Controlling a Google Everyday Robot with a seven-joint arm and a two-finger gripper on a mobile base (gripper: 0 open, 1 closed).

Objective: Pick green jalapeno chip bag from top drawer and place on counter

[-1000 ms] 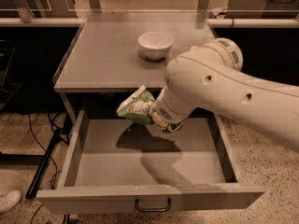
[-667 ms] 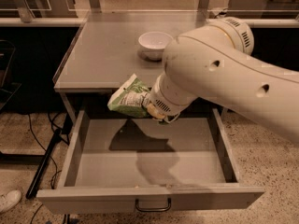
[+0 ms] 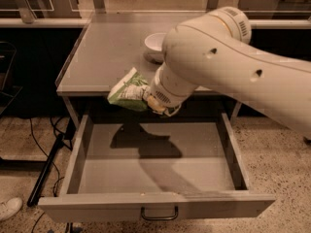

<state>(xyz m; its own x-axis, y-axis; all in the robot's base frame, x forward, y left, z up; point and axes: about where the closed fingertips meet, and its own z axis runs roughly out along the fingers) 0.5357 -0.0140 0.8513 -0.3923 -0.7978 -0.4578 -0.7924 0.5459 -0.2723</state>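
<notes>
The green jalapeno chip bag (image 3: 127,90) is a crinkled green bag with white print, held in the air at the counter's front edge, above the back of the open top drawer (image 3: 155,205). My gripper (image 3: 149,100) is shut on the bag's right end, mostly hidden by the big white arm (image 3: 228,72). The drawer is pulled out wide, its inside bare, with a dark loop handle (image 3: 159,213) on its front panel. The grey counter (image 3: 104,52) lies just behind and level with the bag.
A white bowl (image 3: 156,46) stands on the counter at the back right of the bag. A dark cable and a black bar (image 3: 46,171) run down the floor left of the drawer. A white shoe (image 3: 8,208) shows at the bottom left.
My gripper has lifted the chip bag a little higher and moved it left, above the drawer's back at the counter's front edge.
</notes>
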